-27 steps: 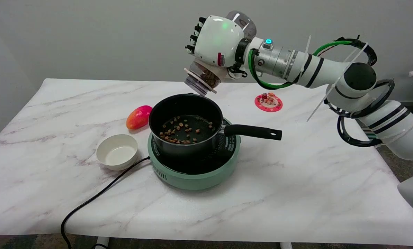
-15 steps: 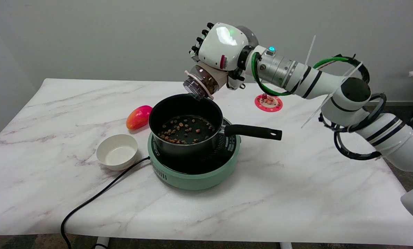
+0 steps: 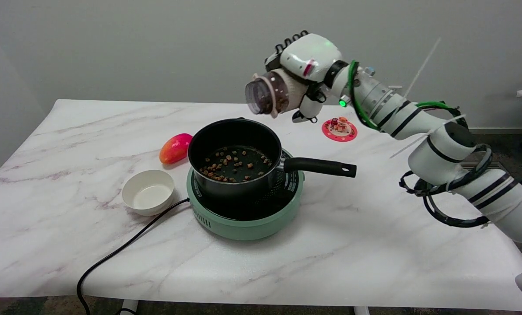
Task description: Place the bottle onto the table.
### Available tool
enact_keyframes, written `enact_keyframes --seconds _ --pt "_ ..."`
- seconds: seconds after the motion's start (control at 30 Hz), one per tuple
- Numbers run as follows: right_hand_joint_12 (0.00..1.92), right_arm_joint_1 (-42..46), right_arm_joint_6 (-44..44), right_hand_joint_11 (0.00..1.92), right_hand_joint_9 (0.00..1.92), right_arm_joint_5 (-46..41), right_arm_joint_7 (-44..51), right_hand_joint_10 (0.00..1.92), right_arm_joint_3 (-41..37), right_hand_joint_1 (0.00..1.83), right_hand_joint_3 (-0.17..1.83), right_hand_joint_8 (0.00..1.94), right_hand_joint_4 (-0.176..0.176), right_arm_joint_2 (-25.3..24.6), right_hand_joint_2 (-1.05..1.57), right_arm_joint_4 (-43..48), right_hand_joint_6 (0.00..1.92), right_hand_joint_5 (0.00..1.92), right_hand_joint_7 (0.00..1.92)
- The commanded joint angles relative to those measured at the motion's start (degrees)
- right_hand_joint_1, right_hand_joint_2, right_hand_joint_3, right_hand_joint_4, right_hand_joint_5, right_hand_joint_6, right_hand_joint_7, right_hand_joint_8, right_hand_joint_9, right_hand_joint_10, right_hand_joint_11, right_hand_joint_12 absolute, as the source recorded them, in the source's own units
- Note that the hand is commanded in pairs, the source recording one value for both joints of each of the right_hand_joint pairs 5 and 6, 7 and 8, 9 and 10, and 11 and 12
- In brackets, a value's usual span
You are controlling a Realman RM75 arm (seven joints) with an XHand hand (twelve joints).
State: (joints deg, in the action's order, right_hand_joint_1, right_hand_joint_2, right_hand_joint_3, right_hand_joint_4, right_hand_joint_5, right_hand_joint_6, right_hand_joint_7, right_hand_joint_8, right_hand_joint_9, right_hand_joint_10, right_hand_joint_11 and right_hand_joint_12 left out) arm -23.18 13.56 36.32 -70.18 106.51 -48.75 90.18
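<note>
Fingers [image 3: 292, 43] of your right hand [image 3: 306, 65] are clamping around the clear bottle [image 3: 270, 92], which is lying nearly on its side in the air, mouth facing nine o'clock, brown pellets showing inside. You are holding it above the desk [image 3: 374, 227], at about one o'clock from the black saucepan [image 3: 234, 159], which is sitting on the green hotplate [image 3: 247, 218]. A white bowl [image 3: 148, 191] and a mango [image 3: 175, 148] are lying at the pan's nine and ten o'clock.
</note>
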Motion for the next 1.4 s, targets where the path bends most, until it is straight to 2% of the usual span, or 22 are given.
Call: enact_keyframes --seconds 0.03,0.13,0.33,0.63,0.73,0.9,1.1,1.2,1.3,1.4 --pt "1.21 18.6 -5.0 1.21 1.34 -27.6 0.0 1.34 -28.3 1.44 0.55 1.92 0.0 -1.3 1.27 0.8 1.92 1.92 1.92" --pt "1.22 22.8 -3.0 1.22 1.35 -32.8 0.1 1.35 -34.6 1.43 0.54 1.92 0.0 -2.1 1.29 -1.1 1.92 1.92 1.92" --pt "1.23 28.5 4.9 1.23 1.38 -41.8 0.1 1.38 -41.7 1.41 0.49 1.92 0.0 -3.4 1.34 -9.4 1.92 1.92 1.92" --pt "1.25 31.6 14.7 1.25 1.42 -53.3 0.2 1.42 -42.5 1.36 0.41 1.92 0.0 -4.4 1.44 -21.9 1.92 1.92 1.92" --pt "1.25 30.5 18.0 1.25 1.42 -61.9 -0.3 1.42 -39.5 1.35 0.4 1.92 0.0 -4.0 1.45 -26.1 1.92 1.92 1.92" --pt "1.24 23.7 27.6 1.24 1.41 -74.0 -0.9 1.41 -29.1 1.33 0.4 1.92 0.0 -2.4 1.47 -35.2 1.92 1.92 1.92" --pt "1.23 12.7 37.5 1.23 1.38 -75.4 -13.2 1.38 -14.1 1.35 0.44 1.92 0.0 -1.0 1.44 -50.1 1.92 1.92 1.92" --pt "1.23 7.3 40.4 1.23 1.38 -75.8 -18.6 1.38 -7.4 1.35 0.47 1.92 0.0 -1.1 1.43 -54.6 1.92 1.92 1.92" --pt "1.23 4.3 40.4 1.23 1.37 -75.7 -23.0 1.37 -3.9 1.35 0.47 1.92 0.0 -2.2 1.43 -57.3 1.92 1.92 1.92" --pt "1.23 2.7 40.0 1.23 1.36 -75.4 -23.4 1.36 -2.5 1.36 0.49 1.92 0.0 -4.0 1.41 -59.1 1.92 1.92 1.92"
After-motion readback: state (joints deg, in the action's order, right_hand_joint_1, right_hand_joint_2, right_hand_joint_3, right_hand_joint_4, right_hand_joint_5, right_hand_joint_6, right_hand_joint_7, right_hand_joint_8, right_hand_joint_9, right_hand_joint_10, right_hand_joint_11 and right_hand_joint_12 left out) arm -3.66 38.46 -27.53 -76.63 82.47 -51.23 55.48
